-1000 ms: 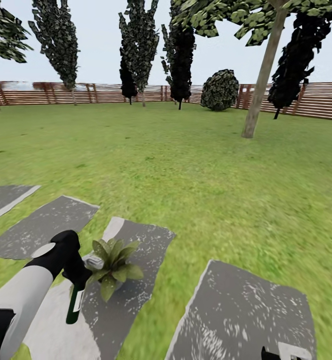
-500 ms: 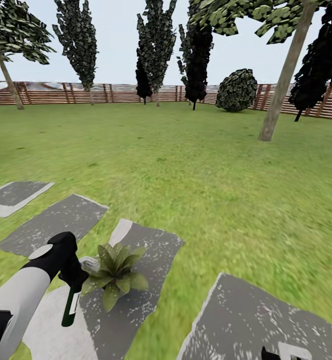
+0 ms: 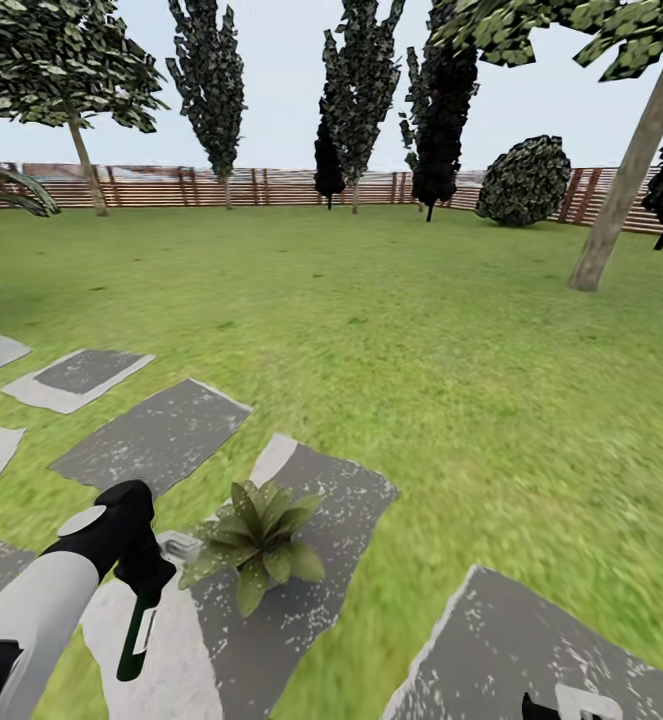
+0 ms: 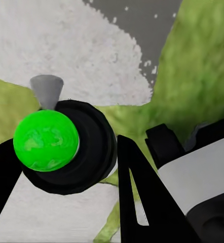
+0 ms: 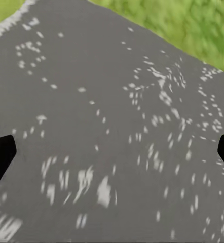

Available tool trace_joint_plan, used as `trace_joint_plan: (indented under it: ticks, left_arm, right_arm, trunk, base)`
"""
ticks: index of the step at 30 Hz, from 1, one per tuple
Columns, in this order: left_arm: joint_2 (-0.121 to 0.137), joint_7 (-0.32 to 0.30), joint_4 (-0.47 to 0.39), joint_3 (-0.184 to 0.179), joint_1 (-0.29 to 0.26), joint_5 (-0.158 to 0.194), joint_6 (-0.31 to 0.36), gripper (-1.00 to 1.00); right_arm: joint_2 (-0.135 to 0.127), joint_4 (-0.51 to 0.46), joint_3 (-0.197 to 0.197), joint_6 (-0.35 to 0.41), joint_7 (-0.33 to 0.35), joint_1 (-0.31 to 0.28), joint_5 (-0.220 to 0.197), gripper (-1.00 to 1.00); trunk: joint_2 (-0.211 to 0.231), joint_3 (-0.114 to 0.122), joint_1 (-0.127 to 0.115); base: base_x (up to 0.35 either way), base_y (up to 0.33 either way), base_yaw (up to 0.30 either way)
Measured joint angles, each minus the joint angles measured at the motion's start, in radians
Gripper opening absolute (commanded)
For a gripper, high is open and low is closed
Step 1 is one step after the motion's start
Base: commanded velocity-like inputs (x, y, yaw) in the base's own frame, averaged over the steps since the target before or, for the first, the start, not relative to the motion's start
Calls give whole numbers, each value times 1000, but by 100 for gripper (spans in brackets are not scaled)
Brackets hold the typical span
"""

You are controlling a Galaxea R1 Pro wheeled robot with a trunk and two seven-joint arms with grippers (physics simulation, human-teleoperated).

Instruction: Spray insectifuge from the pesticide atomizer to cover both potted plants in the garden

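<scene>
our left gripper [image 3: 143, 590] clamps the dark green-black spray bottle [image 3: 134, 640], just left of a speckled green potted plant [image 3: 256, 545]; our right gripper's [image 5: 112, 152] jaws stand wide over grey stone [image 5: 112, 91].

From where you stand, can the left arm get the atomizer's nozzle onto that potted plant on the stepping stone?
Probably yes. The left gripper holds the pesticide atomizer right beside the potted plant on the stepping stone, and nothing stands between them. The bottle hangs downward, though, so the wrist may need turning.
</scene>
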Motion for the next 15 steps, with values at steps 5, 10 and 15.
trace_joint_plan:
  ticks: [5,10,15]
  left_arm:
    - [-1,-1,0,1,15,0,0,-100]
    - [-1,-2,0,2,17,0,0,-100]
    - [1,-2,-1,3,17,0,0,-100]
  right_arm:
    - [0,0,0,0,0,0,0,100]
    - [0,0,-1,0,1,0,0,100]
    - [1,0,0,0,1,0,0,100]
  trunk:
    - [0,0,0]
    - [0,0,0]
    - [0,0,0]
  base:
    - [240,-208,32]
    - [167,-277,2]
    - [23,-308,139]
